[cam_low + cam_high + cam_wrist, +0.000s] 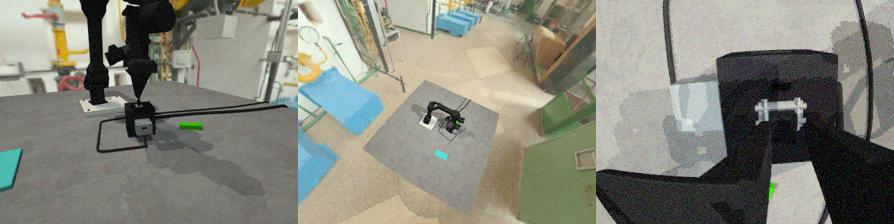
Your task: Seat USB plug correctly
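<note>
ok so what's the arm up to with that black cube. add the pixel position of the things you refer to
The arm has its pincer (138,100) (788,128) down at the top of the black power cube (140,117) (746,75), right at the metal-rimmed socket (138,106) (782,105). The job is to turn round a USB plug jammed in there. The fingers stand a little apart; the plug can't be made out, so whether it is gripped or seated I can't tell. A green block (457,122) (190,126) (772,190) lies beside the cube.
</note>
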